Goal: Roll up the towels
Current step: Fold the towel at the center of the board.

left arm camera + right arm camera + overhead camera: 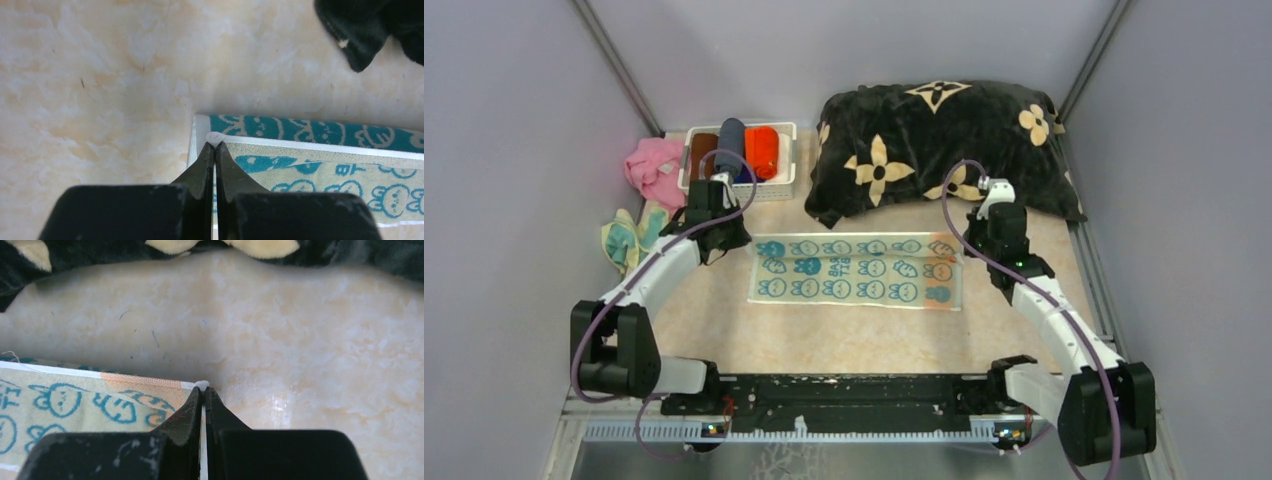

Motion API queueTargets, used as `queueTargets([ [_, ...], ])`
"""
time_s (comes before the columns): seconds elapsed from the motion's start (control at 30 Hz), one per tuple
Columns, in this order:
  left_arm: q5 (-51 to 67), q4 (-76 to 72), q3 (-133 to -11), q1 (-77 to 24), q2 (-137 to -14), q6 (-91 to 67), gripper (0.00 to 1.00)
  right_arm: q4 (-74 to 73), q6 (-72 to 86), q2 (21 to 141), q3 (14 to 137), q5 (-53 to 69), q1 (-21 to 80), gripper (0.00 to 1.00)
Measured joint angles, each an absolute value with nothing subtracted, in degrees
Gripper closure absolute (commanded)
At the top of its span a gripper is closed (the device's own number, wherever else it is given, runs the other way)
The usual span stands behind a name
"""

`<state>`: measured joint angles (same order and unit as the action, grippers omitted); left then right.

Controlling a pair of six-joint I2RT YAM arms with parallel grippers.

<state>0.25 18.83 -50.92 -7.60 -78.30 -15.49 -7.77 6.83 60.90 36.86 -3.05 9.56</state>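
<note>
A pale yellow towel with teal round face prints [854, 270] is mid-table, folded in two layers, its far edge held up off the table. My left gripper [746, 243] is shut on its far left corner; in the left wrist view the closed gripper [215, 142] pinches the white corner of the top layer of the towel [320, 170]. My right gripper [971, 240] is shut on the far right corner; in the right wrist view the gripper [203, 388] pinches the orange-edged corner of the towel [75, 400]. An orange-red towel [762, 150] lies rolled in a white basket [790, 165].
The basket also holds a brown roll [703, 152] and a dark blue roll [730, 140]. A pink cloth [654, 165] and a crumpled pale yellow and teal cloth [629, 235] lie at the far left. The black flowered cushion [939, 140] fills the back right.
</note>
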Motion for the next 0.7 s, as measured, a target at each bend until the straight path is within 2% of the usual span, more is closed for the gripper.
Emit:
queueTargets([
  [0.3, -1.54, 22.87, -48.07, -7.33, -77.19, -18.74, 1.00, -15.86, 13.89, 53.98, 34.59, 1.26, 9.54, 1.00],
  [0.7, -2.13, 26.24, -47.92, -7.33, -80.68, -20.32, 1.00, -21.04, 21.32, 54.59, 29.76, 2.33, 9.32, 1.00],
])
